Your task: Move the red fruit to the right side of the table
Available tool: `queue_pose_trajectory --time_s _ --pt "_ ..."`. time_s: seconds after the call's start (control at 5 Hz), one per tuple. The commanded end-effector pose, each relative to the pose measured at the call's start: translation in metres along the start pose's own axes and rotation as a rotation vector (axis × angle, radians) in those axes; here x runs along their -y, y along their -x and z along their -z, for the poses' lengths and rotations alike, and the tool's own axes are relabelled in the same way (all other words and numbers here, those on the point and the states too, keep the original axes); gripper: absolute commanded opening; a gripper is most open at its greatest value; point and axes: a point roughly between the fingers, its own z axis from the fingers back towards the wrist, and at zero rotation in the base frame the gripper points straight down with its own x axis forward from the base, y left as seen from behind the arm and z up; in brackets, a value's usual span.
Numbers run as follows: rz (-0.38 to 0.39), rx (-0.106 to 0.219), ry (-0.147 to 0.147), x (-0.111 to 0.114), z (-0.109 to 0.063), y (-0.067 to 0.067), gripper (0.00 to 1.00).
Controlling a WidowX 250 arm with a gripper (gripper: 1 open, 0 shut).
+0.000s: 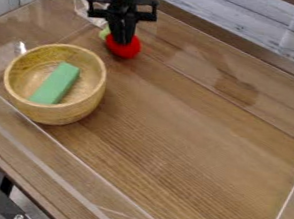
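Observation:
The red fruit (122, 47) sits on the brown wood-grain table (201, 128) near its far edge, left of centre. My black gripper (120, 35) comes straight down onto it from above. The fingers are drawn together over the top of the fruit, so the lower red part shows beneath them and the green top to their left. The fruit still rests on the tabletop.
A wooden bowl (71, 112) stands at the left with a green block (57, 82) lying inside it. Clear acrylic walls (283, 204) edge the table on all sides. The right half of the tabletop shows bare wood.

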Motion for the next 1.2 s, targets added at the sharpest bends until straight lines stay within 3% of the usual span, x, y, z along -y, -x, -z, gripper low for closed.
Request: queue_pose_trajectory --time_s 0.0,0.2,0.4,0.6,1.0 --pt "0.051 0.092 0.058 0.021 -0.053 0.004 0.0" --pt "0.119 0.074 0.1 0.044 -0.067 0.017 0.0" --pt "0.195 0.053 0.123 0.071 -0.07 0.032 0.0" --pt "0.265 0.033 0.129 0.1 -0.06 0.046 0.0" --pt "0.275 0.03 0.122 0.108 -0.044 0.051 0.0"
